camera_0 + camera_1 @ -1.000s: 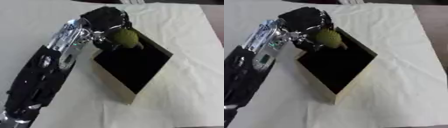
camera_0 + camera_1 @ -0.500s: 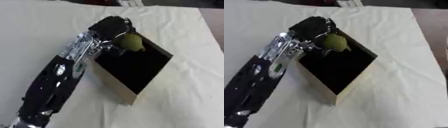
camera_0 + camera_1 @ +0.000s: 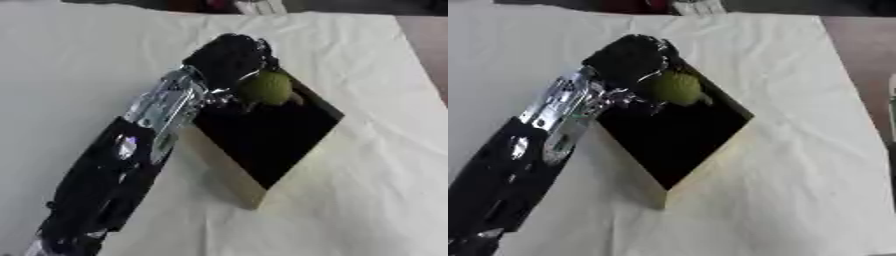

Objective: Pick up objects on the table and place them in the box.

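My left hand (image 3: 229,59) reaches in from the lower left and hangs over the far corner of the box (image 3: 229,171), a cardboard box with a dark inside. Its fingers are curled round a round green fruit (image 3: 265,88), which sits above the box's opening near its upper edge. In the right eye view the same green fruit (image 3: 675,87) shows just under the black hand (image 3: 629,56). My right hand is not in either view.
The box stands askew on a cream cloth (image 3: 376,165) that covers the table. A brown table edge (image 3: 859,55) shows at the far right. Some small objects lie at the far edge (image 3: 254,6), too blurred to name.
The whole picture has shifted, so the head has moved. My left hand stays shut on the green fruit over the box's far corner, reaching slightly further in over the opening.
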{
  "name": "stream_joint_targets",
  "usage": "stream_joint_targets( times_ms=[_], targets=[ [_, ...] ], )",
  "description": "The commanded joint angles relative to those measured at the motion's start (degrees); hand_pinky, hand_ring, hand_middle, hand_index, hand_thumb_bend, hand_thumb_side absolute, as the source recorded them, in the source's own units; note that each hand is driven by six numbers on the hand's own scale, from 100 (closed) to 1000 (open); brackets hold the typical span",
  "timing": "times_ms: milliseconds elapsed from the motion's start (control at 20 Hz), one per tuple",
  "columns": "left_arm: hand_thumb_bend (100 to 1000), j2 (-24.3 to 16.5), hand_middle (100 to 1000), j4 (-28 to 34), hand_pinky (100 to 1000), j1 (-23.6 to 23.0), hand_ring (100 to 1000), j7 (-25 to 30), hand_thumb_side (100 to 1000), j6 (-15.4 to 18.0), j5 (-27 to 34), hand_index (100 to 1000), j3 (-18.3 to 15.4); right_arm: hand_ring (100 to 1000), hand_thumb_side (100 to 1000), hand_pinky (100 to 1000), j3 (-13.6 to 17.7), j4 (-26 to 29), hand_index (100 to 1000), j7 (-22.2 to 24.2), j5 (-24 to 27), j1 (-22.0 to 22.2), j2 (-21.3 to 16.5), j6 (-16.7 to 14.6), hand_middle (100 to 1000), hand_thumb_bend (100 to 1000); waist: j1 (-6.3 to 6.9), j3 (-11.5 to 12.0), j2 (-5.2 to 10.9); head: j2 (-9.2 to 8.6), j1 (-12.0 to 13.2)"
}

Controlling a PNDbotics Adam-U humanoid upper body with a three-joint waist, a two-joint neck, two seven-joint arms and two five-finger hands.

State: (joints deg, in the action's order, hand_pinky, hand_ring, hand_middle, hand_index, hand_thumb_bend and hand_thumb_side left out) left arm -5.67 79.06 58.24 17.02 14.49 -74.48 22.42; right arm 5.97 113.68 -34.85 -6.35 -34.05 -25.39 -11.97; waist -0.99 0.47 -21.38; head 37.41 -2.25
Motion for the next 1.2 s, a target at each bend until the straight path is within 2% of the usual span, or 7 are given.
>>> stream_joint_targets(
  times_ms=[50,300,800,1200],
  targets=[
    [150,-2.7,445,3.6,366,0.8,479,3.0,100,1.7,-0.9,623,0.2,684,599,817,0.6,0.9,821,-0.3,-0.1,-0.1,-1.5,0.1,670,304,0.11,0.2,1.93,0.75,-1.1],
    [146,-3.7,440,5.4,361,0.8,474,6.6,100,2.1,1.1,616,-0.3,684,599,817,0.7,0.9,821,-0.4,-0.2,0.2,-1.2,0.1,670,303,0.07,0.2,2.54,1.0,-1.5],
    [136,-2.9,407,11.9,328,0.2,443,8.5,100,1.3,7.2,603,1.0,684,599,818,0.8,0.9,820,-0.6,-0.2,0.5,-1.1,0.3,669,304,-0.05,0.1,2.38,1.52,-1.8],
    [120,-1.4,379,13.0,307,-2.0,422,8.4,100,-3.6,10.7,596,0.8,684,595,818,1.0,0.9,820,-0.8,-0.4,0.8,-1.8,0.4,668,298,-0.73,0.1,2.06,1.73,-2.5]
  ],
)
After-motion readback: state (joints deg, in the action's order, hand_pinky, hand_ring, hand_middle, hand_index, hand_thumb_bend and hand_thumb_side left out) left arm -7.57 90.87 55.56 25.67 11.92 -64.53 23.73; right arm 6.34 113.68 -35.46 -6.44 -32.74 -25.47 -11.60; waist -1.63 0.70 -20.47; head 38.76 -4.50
